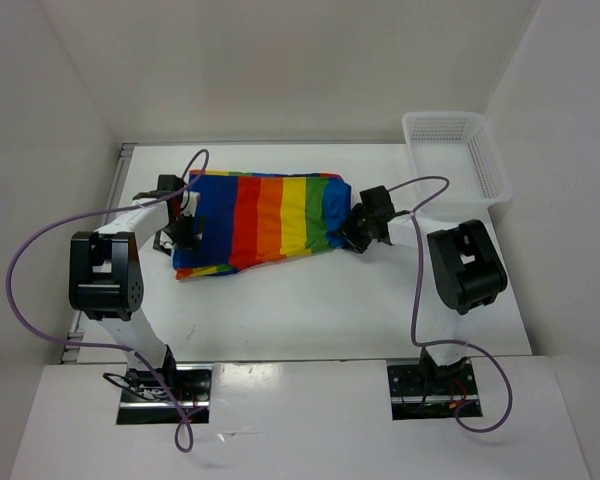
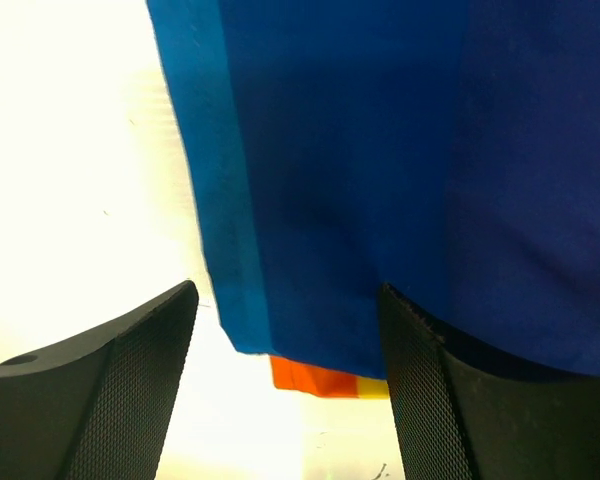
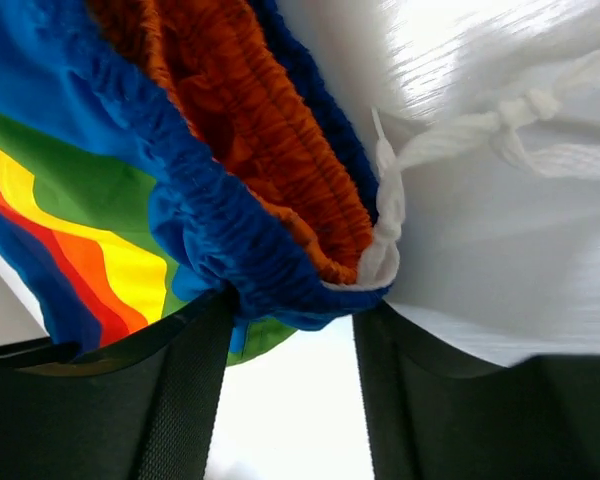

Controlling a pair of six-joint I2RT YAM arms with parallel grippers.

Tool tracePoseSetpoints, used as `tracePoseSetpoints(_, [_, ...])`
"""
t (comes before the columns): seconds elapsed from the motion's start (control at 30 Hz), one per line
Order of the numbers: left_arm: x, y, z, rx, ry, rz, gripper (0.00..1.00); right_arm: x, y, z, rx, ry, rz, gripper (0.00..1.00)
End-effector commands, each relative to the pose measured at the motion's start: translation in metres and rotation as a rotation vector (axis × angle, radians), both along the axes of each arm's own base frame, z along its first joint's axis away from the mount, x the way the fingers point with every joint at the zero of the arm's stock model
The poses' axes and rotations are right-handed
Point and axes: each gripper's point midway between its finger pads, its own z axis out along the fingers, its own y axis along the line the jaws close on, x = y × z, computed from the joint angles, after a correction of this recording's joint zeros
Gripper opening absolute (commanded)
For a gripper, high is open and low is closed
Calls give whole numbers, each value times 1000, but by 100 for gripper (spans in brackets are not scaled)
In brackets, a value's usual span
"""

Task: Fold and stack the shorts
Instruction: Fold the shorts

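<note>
The rainbow-striped shorts (image 1: 265,215) lie flat across the middle of the table, blue end to the left, waistband to the right. My left gripper (image 1: 185,232) is at their left edge. In the left wrist view it (image 2: 285,295) is open, and the blue hem (image 2: 310,200) reaches down between the fingertips, with an orange and yellow layer peeking out beneath. My right gripper (image 1: 352,232) is at the right edge. In the right wrist view it (image 3: 292,310) is half open and closing, with the gathered blue and orange waistband (image 3: 250,200) at its tips. The white drawstring (image 3: 460,135) lies beside it.
A white plastic mesh basket (image 1: 455,155) stands at the back right corner of the table. White walls enclose the table at the back and on both sides. Purple cables loop off both arms.
</note>
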Motion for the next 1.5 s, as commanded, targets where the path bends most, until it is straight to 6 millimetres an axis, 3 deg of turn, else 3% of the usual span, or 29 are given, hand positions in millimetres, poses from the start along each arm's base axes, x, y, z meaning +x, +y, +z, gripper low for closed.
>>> tracePoseSetpoints(0.0, [6, 6, -1, 23, -21, 8, 79, 1, -16, -22, -71, 28, -31, 52])
tracePoseSetpoints(0.07, [10, 8, 0, 34, -36, 12, 81, 6, -16, -24, -85, 26, -10, 44])
tracePoseSetpoints(0.1, [15, 12, -2, 57, -48, 19, 81, 1, -21, -34, -99, 72, -18, 30])
tracePoseSetpoints(0.2, [38, 13, 15, 58, -126, 21, 84, 3, -34, -37, -137, 89, -32, 8])
tracePoseSetpoints(0.3, [63, 5, 35, 14, -196, 4, 87, 5, -54, -31, -192, 77, -78, 0])
tracePoseSetpoints(0.4, [78, -10, 34, -42, -204, -30, 88, 6, -73, -4, -288, 15, -90, 0])
tracePoseSetpoints(0.5, [83, -24, 6, -46, -136, -62, 88, 17, -97, 51, -409, -98, -116, 0])
tracePoseSetpoints(0.6, [88, -38, -10, -57, -98, -92, 90, 20, -123, 86, -561, -149, -122, 0])
tracePoseSetpoints(0.67, [97, -58, -10, -100, -101, -135, 90, 25, -128, 104, -631, -184, -53, 0])
tracePoseSetpoints(0.7, [100, -67, -12, -115, -100, -154, 90, 34, -127, 123, -643, -227, -35, 0])
tracePoseSetpoints(0.73, [98, -81, -21, -116, -72, -183, 90, 37, -125, 126, -659, -227, 9, 0])
tracePoseSetpoints(0.77, [99, -88, -24, -117, -68, -199, 90, 40, -118, 133, -697, -249, 81, 0])
tracePoseSetpoints(0.8, [98, -95, -31, -117, -52, -215, 88, 50, -110, 155, -716, -300, 99, 0])
tracePoseSetpoints(0.9, [99, -119, -37, -118, -44, -267, 81, 60, -56, 186, -792, -410, 286, 0])
tracePoseSetpoints(0.93, [97, -124, -37, -127, -43, -279, 73, 55, -20, 192, -800, -458, 367, 0])
tracePoseSetpoints(1.0, [93, -136, -41, -137, -31, -304, 66, 58, 24, 198, -845, -526, 505, 0])
tracePoseSetpoints(1.03, [93, -137, -41, -145, -30, -307, 63, 43, 65, 196, -844, -570, 619, 0])
tracePoseSetpoints(1.13, [92, -141, -40, -167, -28, -314, 63, 31, 121, 161, -907, -581, 833, 0])
tracePoseSetpoints(1.17, [92, -143, -36, -178, -37, -318, 63, 21, 147, 139, -904, -568, 903, 0])
tracePoseSetpoints(1.23, [91, -143, -34, -179, -39, -318, 63, 10, 163, 117, -900, -543, 981, 0])
tracePoseSetpoints(1.27, [91, -143, -34, -179, -39, -318, 63, -3, 181, 111, -864, -554, 1034, 0])
tracePoseSetpoints(1.37, [93, -125, -35, -178, -48, -279, 63, -18, 198, 83, -881, -548, 1112, 0])
tracePoseSetpoints(1.47, [93, -111, -39, -185, -31, -245, 63, -30, 210, 67, -836, -527, 1121, 0])
